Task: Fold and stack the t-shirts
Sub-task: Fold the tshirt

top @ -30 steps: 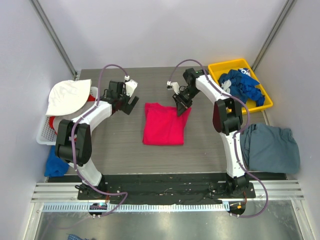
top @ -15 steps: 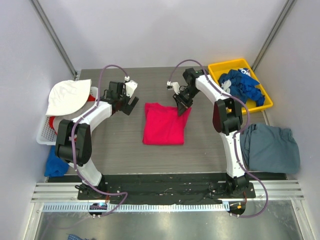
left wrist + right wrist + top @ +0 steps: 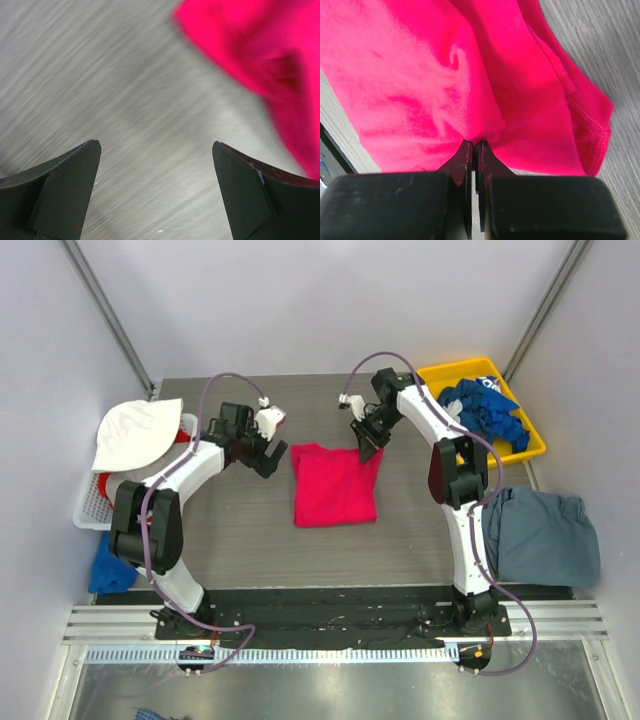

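I read the pink-red t-shirt [image 3: 335,485] as folded at the middle of the table [image 3: 230,530], long axis running near to far. The right gripper [image 3: 474,145] is clamped on a fold at the shirt's far right corner. The left gripper [image 3: 155,145] hovers with jaws apart, just beside the far left corner. White print on the blue t-shirts [image 3: 485,410] in the yellow bin [image 3: 450,367] is too small to read. Since one second ago, the shirt's near end has swung right.

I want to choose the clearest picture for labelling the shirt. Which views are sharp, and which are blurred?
Left wrist view: blurred, with the table smeared into streaks and the pink shirt soft-edged; only the fingers of the left end effector are crisp. Right wrist view: sharp, with the shirt's stitched hem clear. Top view: sharp, evenly lit, with soft shadows only.
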Available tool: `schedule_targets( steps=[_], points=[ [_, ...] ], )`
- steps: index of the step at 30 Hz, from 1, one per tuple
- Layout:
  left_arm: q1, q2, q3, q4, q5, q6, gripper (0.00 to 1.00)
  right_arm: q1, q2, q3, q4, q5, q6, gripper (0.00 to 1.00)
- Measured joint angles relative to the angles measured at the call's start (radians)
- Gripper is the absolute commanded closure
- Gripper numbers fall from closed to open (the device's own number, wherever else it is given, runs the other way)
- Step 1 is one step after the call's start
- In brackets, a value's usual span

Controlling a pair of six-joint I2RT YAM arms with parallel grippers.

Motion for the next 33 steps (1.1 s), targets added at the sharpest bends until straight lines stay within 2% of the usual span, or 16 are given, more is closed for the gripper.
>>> schedule_targets(
  steps=[7, 13, 21, 33],
  points=[
    [-0.005, 0.012, 0.154, -0.117, 0.354, -0.024, 0.00, 0.000, 0.000, -0.002, 0.002, 0.000, 0.003, 0.99],
    [-0.005, 0.159, 0.294, -0.160, 0.544, -0.028, 0.00, 0.000, -0.008, -0.024, 0.011, 0.005, 0.002, 0.99],
    [-0.005, 0.321, 0.335, -0.225, 0.614, -0.027, 0.00, 0.000, -0.026, -0.062, 0.021, 0.015, 0.002, 0.99],
    [-0.010, 0.369, 0.451, -0.232, 0.641, -0.027, 0.04, 0.000, -0.043, -0.095, 0.033, 0.023, 0.002, 0.99]
  ],
)
